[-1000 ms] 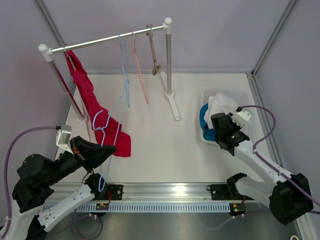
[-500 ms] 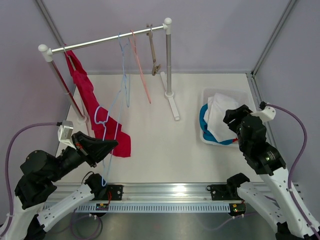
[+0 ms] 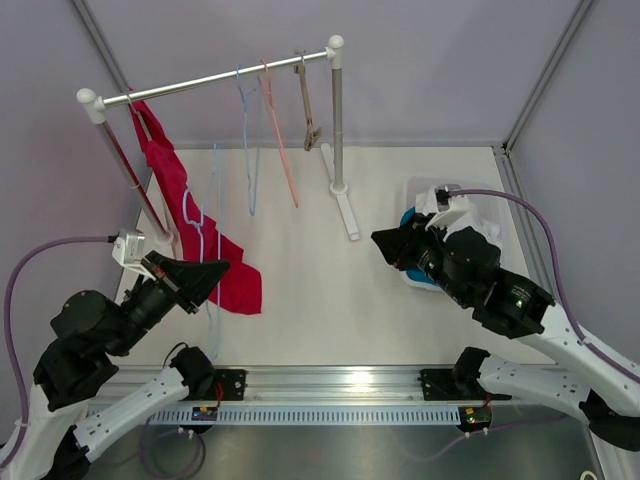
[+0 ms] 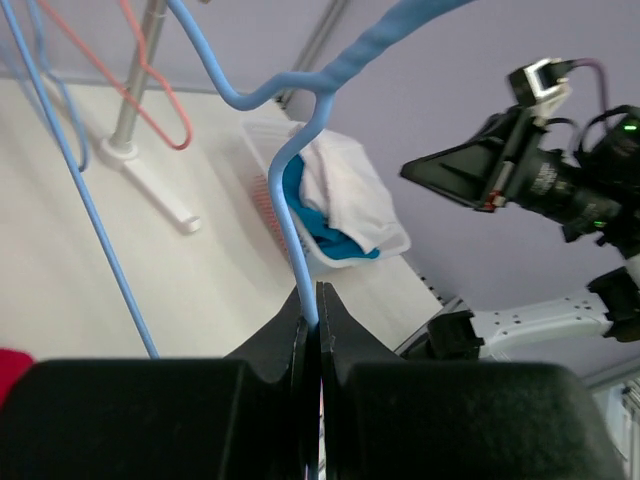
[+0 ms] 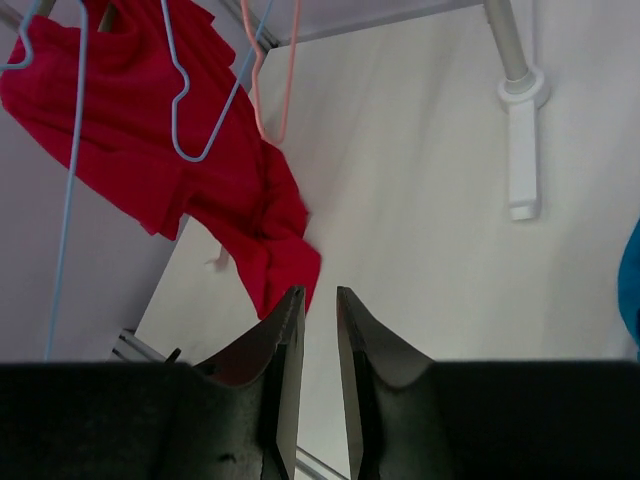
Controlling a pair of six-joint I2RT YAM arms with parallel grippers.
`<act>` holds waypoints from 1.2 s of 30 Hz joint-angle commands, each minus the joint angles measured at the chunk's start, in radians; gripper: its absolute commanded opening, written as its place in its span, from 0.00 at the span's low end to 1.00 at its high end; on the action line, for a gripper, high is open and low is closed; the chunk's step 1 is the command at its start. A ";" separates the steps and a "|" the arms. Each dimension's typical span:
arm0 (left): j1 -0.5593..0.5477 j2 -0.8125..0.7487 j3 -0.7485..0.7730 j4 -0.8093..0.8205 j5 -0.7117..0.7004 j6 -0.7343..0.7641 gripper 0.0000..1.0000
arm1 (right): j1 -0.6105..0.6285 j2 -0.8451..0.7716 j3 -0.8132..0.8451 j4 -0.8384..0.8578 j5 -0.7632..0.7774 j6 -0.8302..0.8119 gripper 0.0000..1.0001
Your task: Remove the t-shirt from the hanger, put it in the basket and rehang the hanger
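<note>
One silver metal clothes rail [image 3: 215, 77] carries the red t-shirt [image 3: 170, 180] at its left end, hanging low. My left gripper [image 4: 312, 302] pinches the light-blue wire hanger [image 4: 290, 190] tight, I judge to hang it back on the rail. The right gripper [image 5: 320, 300], barely parted, holds nothing.

We see a plain bright red t-shirt [image 3: 172, 185] against pale lilac walls [image 3: 420, 70] and a cream table [image 3: 330, 300]. The blue hanger [image 4: 292, 240] is sky-coloured. A pale blue hanger [image 3: 249, 160], a pink hanger [image 3: 280, 140] and a brown hanger [image 3: 306, 100] share a silver rail [image 3: 190, 87] with white end caps [image 3: 88, 97]. A white basket [image 3: 415, 190] holds white cloth [image 4: 345, 185] and teal cloth [image 4: 330, 235]. The left gripper [image 4: 318, 305] and right gripper [image 5: 320, 300] are black, their cables [image 3: 40, 255] purple.
</note>
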 commanded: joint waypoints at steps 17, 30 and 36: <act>0.172 0.444 0.288 0.157 -0.004 0.103 0.00 | 0.136 -0.032 -0.047 0.119 0.081 -0.047 0.30; 0.682 0.703 0.359 0.310 0.579 -0.089 0.00 | 0.138 -0.096 -0.083 0.074 0.101 -0.032 0.31; 0.769 0.850 0.435 0.372 0.662 -0.171 0.00 | 0.138 -0.076 -0.081 0.074 0.081 -0.029 0.31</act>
